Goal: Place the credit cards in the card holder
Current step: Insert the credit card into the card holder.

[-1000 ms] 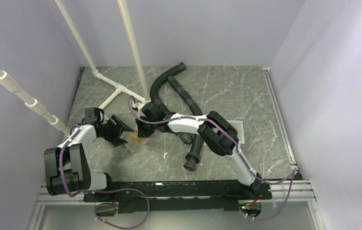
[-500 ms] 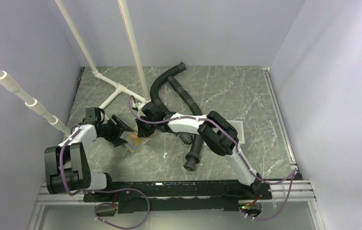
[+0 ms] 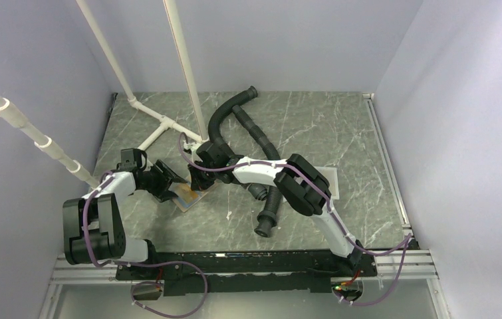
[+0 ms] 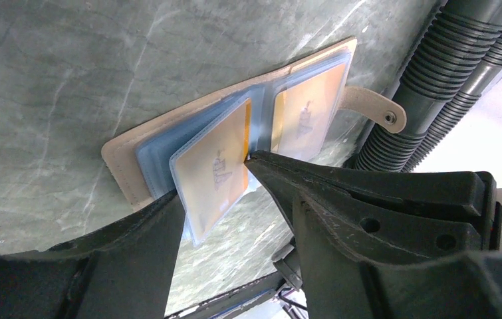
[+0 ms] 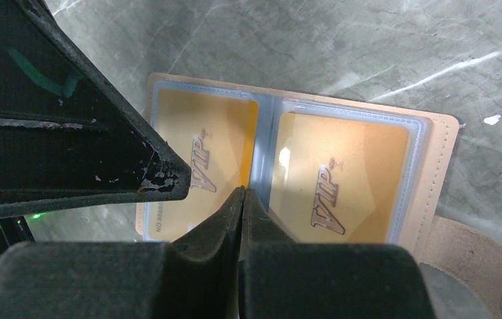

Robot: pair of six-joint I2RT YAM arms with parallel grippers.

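The clenched right pincer point(image 5: 241, 199) presses the wallet's point(image 5: 442, 166) fold; a yellow card point(image 4: 209, 154) sits between the left pincer's point(image 4: 213, 181) spread jaws, grip unclear.

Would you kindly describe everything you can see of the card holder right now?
The card holder is a small tan, leather-like wallet lying open on the grey marbled table, inner side up. Its clear plastic sleeves hold two orange-yellow cards printed VIP, one each side of the centre fold. A rounded snap tab sticks out from one edge. The shut right gripper rests its tips at the fold; the open left gripper straddles one raised sleeve.
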